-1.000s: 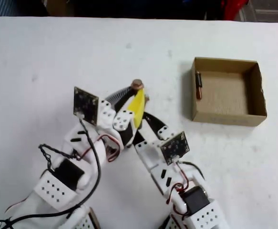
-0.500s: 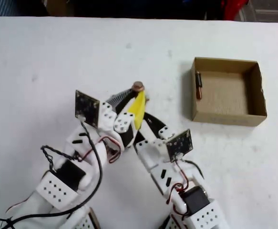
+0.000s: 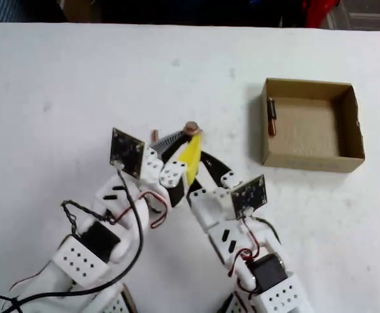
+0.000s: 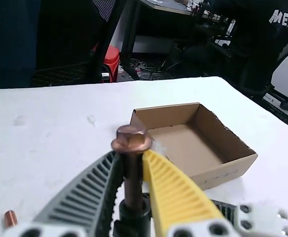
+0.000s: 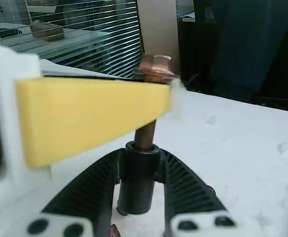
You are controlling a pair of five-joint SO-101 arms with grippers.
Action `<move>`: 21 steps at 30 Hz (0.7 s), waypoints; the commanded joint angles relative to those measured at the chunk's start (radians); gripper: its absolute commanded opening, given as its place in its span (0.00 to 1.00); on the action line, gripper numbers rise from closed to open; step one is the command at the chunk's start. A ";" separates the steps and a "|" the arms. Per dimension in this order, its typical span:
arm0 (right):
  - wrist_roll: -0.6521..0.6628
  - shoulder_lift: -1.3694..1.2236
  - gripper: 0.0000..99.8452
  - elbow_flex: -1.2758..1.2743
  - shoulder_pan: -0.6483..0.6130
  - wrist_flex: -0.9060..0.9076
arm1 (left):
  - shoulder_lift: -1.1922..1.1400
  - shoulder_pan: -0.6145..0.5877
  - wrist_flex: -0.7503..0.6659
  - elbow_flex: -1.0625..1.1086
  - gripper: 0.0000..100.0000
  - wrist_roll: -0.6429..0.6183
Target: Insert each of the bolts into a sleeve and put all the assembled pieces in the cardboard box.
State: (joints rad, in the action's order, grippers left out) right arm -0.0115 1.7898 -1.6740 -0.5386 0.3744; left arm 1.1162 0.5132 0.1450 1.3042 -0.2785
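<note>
Fingers [image 4: 176, 195] of the left gripper [image 4: 129, 157] are pinching the bolt [image 4: 132, 139], its tip sitting in the sleeve [image 5: 138, 192] that the right gripper [image 5: 139, 163] is gripping above the tabletop [image 3: 79, 78]. Pushing straight in, slowly, looks best.

3 bolts [image 3: 190, 128], 1 sleeve [image 5: 138, 175], 1 assembly [image 3: 272, 117], 1 box [image 3: 310, 163]

Left and far, the table [image 3: 59, 78] is open. The left gripper [image 4: 133, 160] and right gripper [image 5: 139, 168] crowd each other near the centre — a small copper piece [image 3: 154, 135] lies just left of them. Rightward a bare strip reaches the open cardboard box [image 3: 312, 160], one assembled piece [image 3: 272, 116] along its left wall.
</note>
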 commanded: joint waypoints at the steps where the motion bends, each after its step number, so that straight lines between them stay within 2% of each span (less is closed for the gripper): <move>1: -0.012 0.012 0.02 0.012 0.045 -0.019 | 0.018 -0.001 -0.020 -0.003 0.02 -0.009; 21: -0.005 0.012 0.02 0.006 0.048 -0.019 | 0.018 0.001 -0.020 0.066 0.02 -0.005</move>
State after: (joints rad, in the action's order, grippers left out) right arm -0.0115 1.7883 -1.6740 -0.5263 0.3744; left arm 1.1316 0.5178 0.1450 1.3717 -0.2800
